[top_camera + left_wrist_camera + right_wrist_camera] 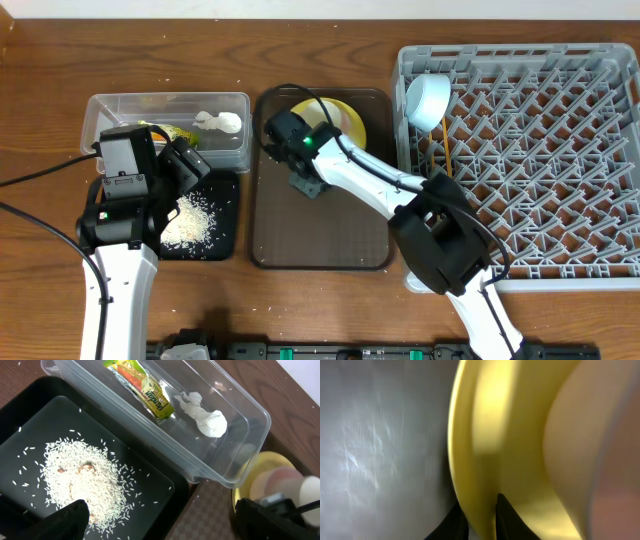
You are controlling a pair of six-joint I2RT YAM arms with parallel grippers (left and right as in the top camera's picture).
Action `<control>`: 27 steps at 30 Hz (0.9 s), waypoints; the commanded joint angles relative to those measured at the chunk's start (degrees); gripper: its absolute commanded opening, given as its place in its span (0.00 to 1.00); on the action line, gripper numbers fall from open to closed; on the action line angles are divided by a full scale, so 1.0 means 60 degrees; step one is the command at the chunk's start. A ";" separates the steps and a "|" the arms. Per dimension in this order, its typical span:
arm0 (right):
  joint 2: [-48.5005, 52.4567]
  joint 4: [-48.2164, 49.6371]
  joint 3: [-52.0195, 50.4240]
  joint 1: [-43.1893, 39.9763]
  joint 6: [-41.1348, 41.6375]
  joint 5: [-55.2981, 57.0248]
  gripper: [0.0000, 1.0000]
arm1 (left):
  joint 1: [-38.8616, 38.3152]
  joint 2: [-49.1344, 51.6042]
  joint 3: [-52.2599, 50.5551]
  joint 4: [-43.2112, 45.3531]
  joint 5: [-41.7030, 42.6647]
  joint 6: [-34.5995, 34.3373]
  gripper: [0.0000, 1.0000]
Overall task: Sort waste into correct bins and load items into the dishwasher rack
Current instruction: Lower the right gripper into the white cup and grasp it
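My right gripper (300,135) (480,510) is shut on the left rim of the yellow plate (345,118) (495,435), one finger on each side. The pale pink bowl (580,435) (277,480) sits on that plate. My left gripper (185,165) (167,520) hangs open over the black tray (225,200) (150,505), which holds the rice heap (190,220) (82,482). The clear tub (100,110) (200,467) contains the snack wrapper (142,390) and the tissue (220,122) (205,417). In the grey rack (540,150) lie the light blue bowl (427,100) and the chopsticks (447,150).
The plate rests at the back of the dark brown serving tray (320,230), between the black tray and the rack. Loose rice grains are scattered across the black tray's floor. My right arm crosses the brown tray diagonally from the front right.
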 commanded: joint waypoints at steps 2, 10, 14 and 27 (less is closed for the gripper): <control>0.0004 -0.0940 -0.0044 0.0291 0.0565 -0.0302 0.15 | 0.0029 0.0011 0.0102 -0.0025 -0.0117 -0.0080 0.96; -0.0018 -0.1931 -0.0044 0.0313 0.0616 -0.3268 0.24 | 0.0029 0.0011 0.0102 -0.0029 -0.0117 -0.0080 0.96; -0.0062 -0.2011 -0.0033 0.0273 0.0612 -0.3840 0.37 | 0.0029 0.0011 0.0102 -0.0029 -0.0117 -0.0080 0.96; -0.2375 -0.2401 0.0703 0.0186 0.0619 -0.3508 0.38 | 0.0029 0.0011 0.0102 -0.0029 -0.0117 -0.0080 0.96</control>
